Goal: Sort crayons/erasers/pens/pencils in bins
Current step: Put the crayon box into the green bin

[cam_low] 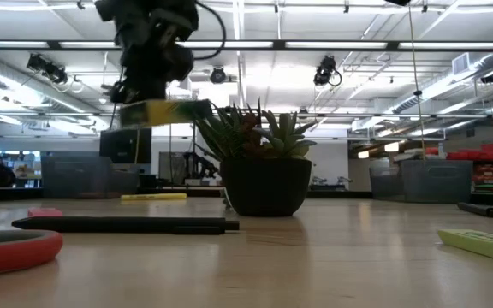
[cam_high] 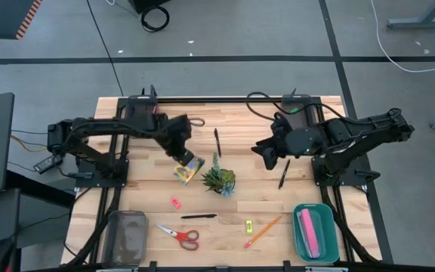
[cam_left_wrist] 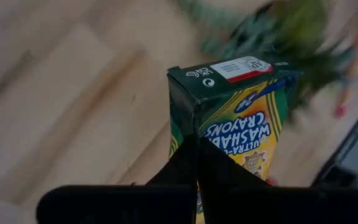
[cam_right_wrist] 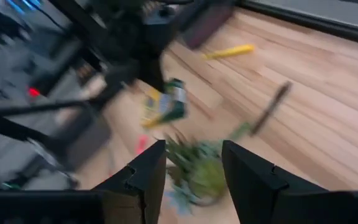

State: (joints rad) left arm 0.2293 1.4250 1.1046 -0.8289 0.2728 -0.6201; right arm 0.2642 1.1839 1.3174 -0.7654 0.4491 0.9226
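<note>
Along the near edge of the desk point(cam_high: 142, 196), the translucent grey bin point(cam_high: 127, 236) sits at the near left corner and the teal bin point(cam_high: 314, 231) at the near right corner, a pink object lying inside the teal one. Between them, red-handled scissors point(cam_high: 180, 235) lie close to the near edge, with a yellow eraser point(cam_high: 248, 225) and an orange pencil point(cam_high: 263, 231) toward the teal bin. A little farther in, a black pen point(cam_high: 198, 216) lies flat and a pink eraser point(cam_high: 175, 202) rests left of it, with bare wood around both.

At mid-desk the potted succulent point(cam_high: 219, 180) stands upright. Just left of it the left gripper point(cam_high: 189, 164) is clenched on the crayon box point(cam_high: 186, 171), gripping it by one end; in the low view the box hangs clear above the desktop, roughly level. The gap between box and plant is narrow.

Right of the plant, a second black pen point(cam_high: 284, 173) lies toward the right edge. Above it the right gripper point(cam_high: 261, 156) hovers with its fingers apart and nothing between them, well clear of the plant.

Farther back, a third black pen point(cam_high: 217, 141) lies toward the far edge, with open wood on both sides.
</note>
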